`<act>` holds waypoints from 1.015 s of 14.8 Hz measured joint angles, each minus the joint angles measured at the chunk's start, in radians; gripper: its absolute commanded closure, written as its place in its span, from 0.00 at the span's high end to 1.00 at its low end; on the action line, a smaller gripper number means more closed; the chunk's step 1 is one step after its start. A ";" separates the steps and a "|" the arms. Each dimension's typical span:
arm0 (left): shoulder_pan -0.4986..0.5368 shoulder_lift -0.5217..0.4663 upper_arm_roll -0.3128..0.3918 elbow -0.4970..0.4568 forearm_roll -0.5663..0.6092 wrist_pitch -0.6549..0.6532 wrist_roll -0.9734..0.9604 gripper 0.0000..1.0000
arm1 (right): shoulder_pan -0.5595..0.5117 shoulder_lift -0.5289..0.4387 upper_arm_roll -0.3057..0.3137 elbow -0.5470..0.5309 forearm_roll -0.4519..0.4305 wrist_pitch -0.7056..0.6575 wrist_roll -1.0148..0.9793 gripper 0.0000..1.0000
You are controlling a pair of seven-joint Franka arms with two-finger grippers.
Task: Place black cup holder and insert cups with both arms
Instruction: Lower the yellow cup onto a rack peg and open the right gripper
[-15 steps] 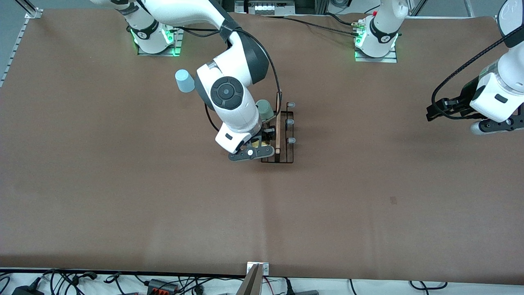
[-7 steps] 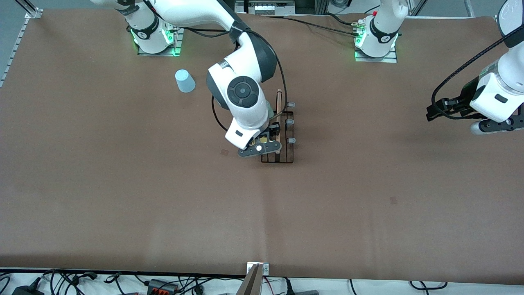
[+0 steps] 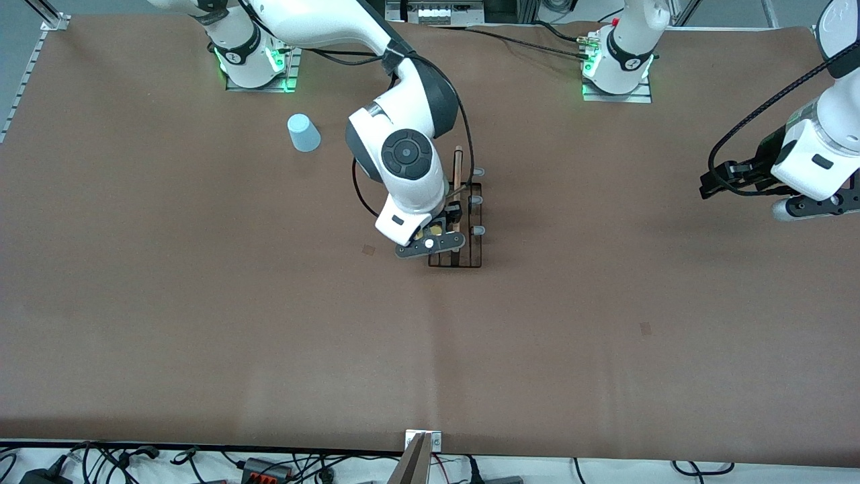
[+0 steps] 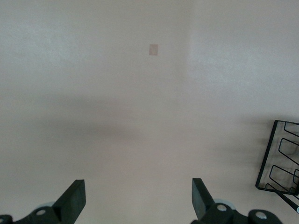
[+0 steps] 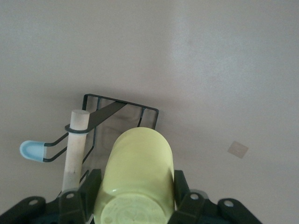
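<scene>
**Operator:** Front view first. My right gripper (image 3: pixel 438 236) is over the black cup holder (image 3: pixel 463 222) and has come down a little during the last second, beside its wooden handle rod (image 3: pixel 457 195). The holder stands mid-table. A scrap of yellow shows between the fingers. The pale green cup, visible a second ago by the rack, is now hidden under my arm.

**Observer:** And the other cups?

**Operator:** The light blue cup (image 3: pixel 304 132) sits upside down on the table, farther from the front camera than the rack and toward the right arm's end. It has not moved. My left gripper (image 3: pixel 713 183) waits over the left arm's end of the table, unchanged.

**Observer:** Left wrist view?

**Operator:** Bare table mostly, with a corner of the holder (image 4: pixel 280 158) at the edge. The left fingers (image 4: pixel 74 199) stand wide apart, holding nothing.

**Observer:** Right wrist view?

**Operator:** The right gripper is clamped around the yellow cup (image 5: pixel 135 179), mouth pointing away from the camera toward the rack. The handle rod (image 5: pixel 75 149) is just beside the cup, a pale blue-tipped prong (image 5: pixel 31 150) next to it. I judge the cup is nearly lined up for seating on a prong; blue remains.
</scene>
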 measured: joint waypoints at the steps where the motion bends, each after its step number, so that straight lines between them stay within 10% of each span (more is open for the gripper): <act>1: 0.000 0.000 0.000 0.000 0.000 0.000 0.000 1.00 | 0.000 0.004 0.000 0.000 0.000 0.001 0.000 0.34; 8: 0.000 0.000 0.000 0.000 0.000 0.000 0.000 1.00 | 0.000 0.039 0.000 -0.001 0.000 0.029 0.000 0.34; 9: 0.000 0.000 0.000 0.000 0.000 0.000 0.000 1.00 | 0.000 0.042 0.000 -0.001 0.000 0.031 0.000 0.47; 10: 0.000 0.000 0.000 0.000 0.000 0.000 0.000 1.00 | 0.000 0.043 0.000 -0.001 0.000 0.031 0.000 0.97; 15: 0.000 0.000 0.000 0.000 0.000 0.000 0.000 1.00 | 0.001 0.039 -0.003 0.002 0.000 0.029 0.018 1.00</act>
